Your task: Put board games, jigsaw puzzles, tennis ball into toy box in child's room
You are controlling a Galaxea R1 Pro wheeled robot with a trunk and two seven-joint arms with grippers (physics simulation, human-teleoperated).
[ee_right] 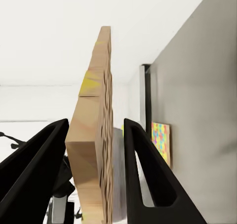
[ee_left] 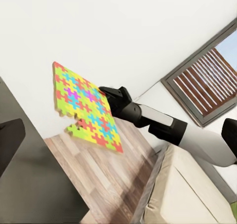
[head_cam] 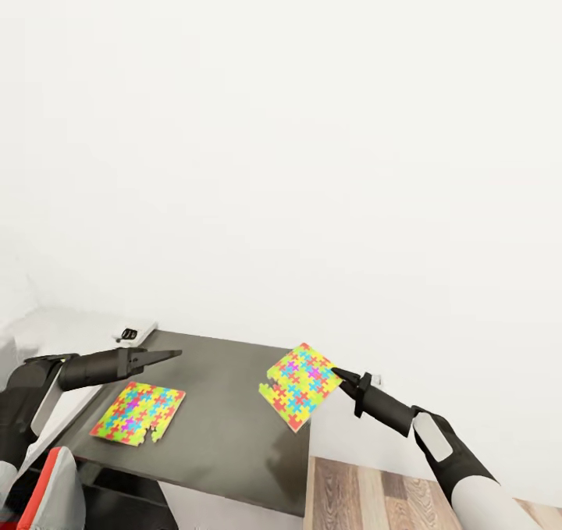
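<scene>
Right gripper (head_cam: 337,373) clamps the edge of a thin, multicoloured interlocked-piece jigsaw sheet (head_cam: 300,385), held tilted in the air above the right end of the dark grey table section (head_cam: 226,405), lower centre of the head view. Second bright jigsaw sheet (head_cam: 139,413) lies flat at lower left of that surface. Left gripper (head_cam: 168,353) hovers above it; open or closed: cannot tell. Risk: edge-only hold on the thin sheet, which could pivot, slip out, or shed pieces in transit.

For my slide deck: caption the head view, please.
Right claw lifts one jigsaw puzzle above the dark table; another lies flat.
</scene>
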